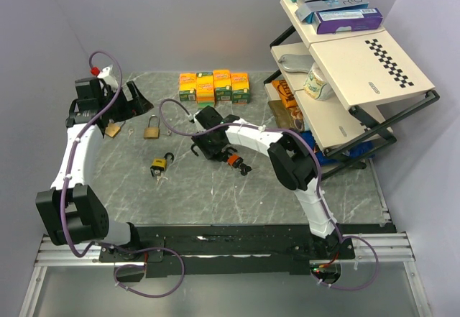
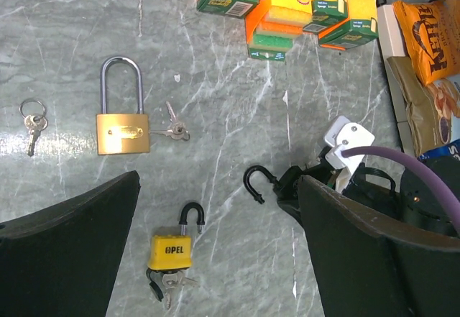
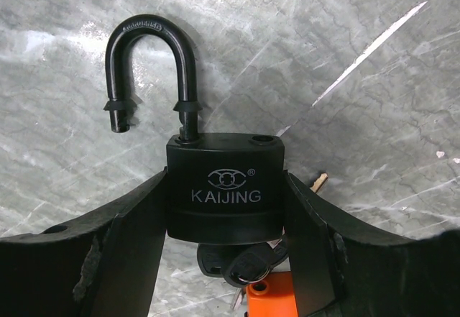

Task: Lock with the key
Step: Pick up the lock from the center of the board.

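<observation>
From above, my left gripper (image 1: 133, 101) sits at the upper left of the frame. Its jaws are spread wide with nothing between them, near a brass padlock (image 1: 151, 126). My right gripper (image 1: 208, 144) is low over the middle of the marble table (image 1: 215, 202), with an orange padlock just to its right. A yellow padlock (image 1: 159, 166) lies to the lower left.

In my left wrist view, my fingers (image 2: 65, 245) fill the bottom corners, well apart. The brass padlock is at upper left with a key (image 2: 172, 129) at its side. The black padlock (image 2: 255, 184) shows only its hook at centre.

In my right wrist view, my fingers (image 3: 136, 238) press both sides of the black padlock's body, pinching it. Its shackle (image 3: 151, 65) is open, one leg free, towards the upper left. Keys (image 3: 244, 263) bunch beneath the body; I cannot tell whether one is inserted.
</observation>
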